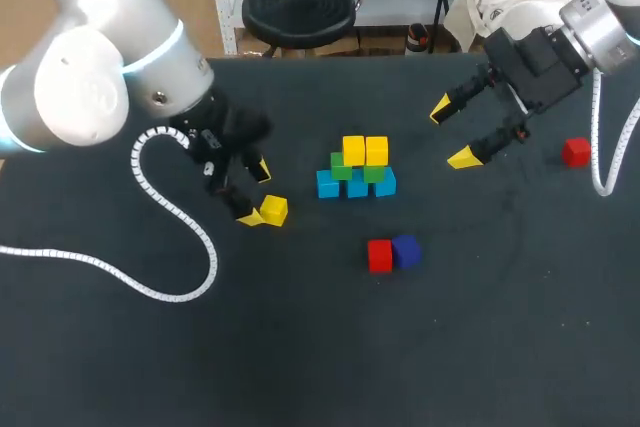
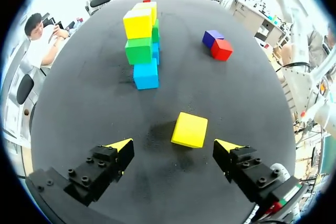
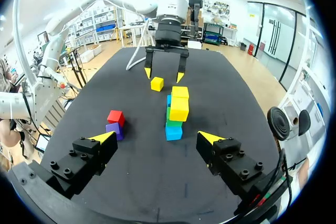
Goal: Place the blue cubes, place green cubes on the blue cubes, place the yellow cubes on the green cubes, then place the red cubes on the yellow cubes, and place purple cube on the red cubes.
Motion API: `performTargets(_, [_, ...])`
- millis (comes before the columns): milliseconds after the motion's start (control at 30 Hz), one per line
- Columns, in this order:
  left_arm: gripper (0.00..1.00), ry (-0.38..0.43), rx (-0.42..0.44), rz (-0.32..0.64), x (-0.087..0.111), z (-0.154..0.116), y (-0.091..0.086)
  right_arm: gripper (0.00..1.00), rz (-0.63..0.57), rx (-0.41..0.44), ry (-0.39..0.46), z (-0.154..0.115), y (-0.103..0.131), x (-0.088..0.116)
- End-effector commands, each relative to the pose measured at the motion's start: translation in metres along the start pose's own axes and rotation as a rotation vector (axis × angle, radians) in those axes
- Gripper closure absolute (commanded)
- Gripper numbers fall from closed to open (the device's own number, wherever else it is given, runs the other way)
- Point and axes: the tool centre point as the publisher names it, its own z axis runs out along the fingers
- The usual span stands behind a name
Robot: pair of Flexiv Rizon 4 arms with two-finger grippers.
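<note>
Left of centre, the left gripper (image 1: 256, 194) gapes wide, empty, yellow cube (image 1: 275, 210) just ahead; probably light, rigid: pinch opposite flat faces.

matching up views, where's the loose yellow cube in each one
Head view: loose yellow cube by the left gripper, left of the stack.
Left wrist view: cube just ahead of the left gripper, stack beyond.
Right wrist view: cube beyond the stack, at the left gripper.
Shared landmark: the stack.
</note>
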Motion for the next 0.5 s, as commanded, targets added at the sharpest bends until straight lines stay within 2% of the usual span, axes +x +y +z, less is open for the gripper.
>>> performTargets(33, [0.00, 0.012, 0.007, 0.003, -0.0044, 0.0015, 0.0074, 0.00, -0.001, 0.000, -0.001, 0.0000, 0.0001, 0.0002])
performTargets(500, [0.00, 0.014, 0.006, 0.001, -0.0050, 0.0039, 0.0061, 0.00, -0.001, 0.000, -0.001, 0.0000, 0.0001, 0.0002])
